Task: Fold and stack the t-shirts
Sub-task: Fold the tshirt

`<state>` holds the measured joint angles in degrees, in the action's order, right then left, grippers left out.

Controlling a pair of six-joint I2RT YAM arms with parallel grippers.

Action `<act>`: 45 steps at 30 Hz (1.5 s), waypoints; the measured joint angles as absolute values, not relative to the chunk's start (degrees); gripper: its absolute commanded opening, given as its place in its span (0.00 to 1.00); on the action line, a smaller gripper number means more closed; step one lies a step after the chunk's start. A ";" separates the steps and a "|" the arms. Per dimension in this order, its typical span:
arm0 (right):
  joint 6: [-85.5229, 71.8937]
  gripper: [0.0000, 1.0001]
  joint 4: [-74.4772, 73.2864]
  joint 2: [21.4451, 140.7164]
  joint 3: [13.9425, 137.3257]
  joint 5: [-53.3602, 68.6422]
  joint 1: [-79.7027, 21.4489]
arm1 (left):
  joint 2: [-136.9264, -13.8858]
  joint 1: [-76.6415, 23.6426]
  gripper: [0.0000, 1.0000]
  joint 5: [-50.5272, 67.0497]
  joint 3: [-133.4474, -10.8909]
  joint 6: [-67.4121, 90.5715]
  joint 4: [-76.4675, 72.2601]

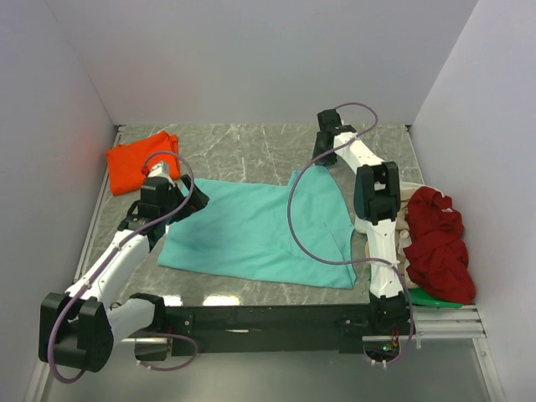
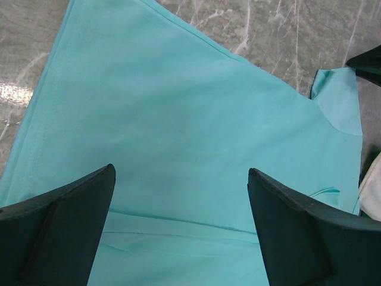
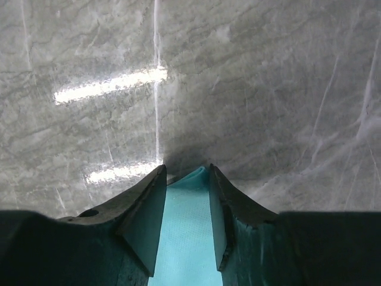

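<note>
The teal t-shirt [image 1: 260, 230] lies spread across the marble bench [image 1: 251, 146]. From above, the left jaws sit at its left edge and the right jaws at its far right corner, but that view does not show either grip. The left wrist camera shows the left jaws released, their fingers [image 2: 59, 220] wide apart over the teal cloth. The right wrist camera shows the right jaws closing on a tip of it. Only the overhead view shows the orange t-shirt [image 1: 138, 161] beyond the teal one's far left corner and the dark red t-shirt [image 1: 437, 243] heaped to its right.
</note>
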<state>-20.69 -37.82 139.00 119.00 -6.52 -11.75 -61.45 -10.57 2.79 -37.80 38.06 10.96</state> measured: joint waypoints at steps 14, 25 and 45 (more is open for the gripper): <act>-20.97 0.04 -37.30 138.85 118.15 -6.50 -11.35 | -65.63 -10.07 0.98 2.66 -38.65 36.99 10.57; -21.17 0.00 -34.28 136.25 113.27 -3.73 -10.44 | -82.81 -8.75 0.69 -4.54 -53.04 32.49 10.98; -21.61 0.00 -32.51 134.17 109.36 2.17 -7.55 | -112.49 -5.63 0.40 -9.85 -75.20 26.09 16.45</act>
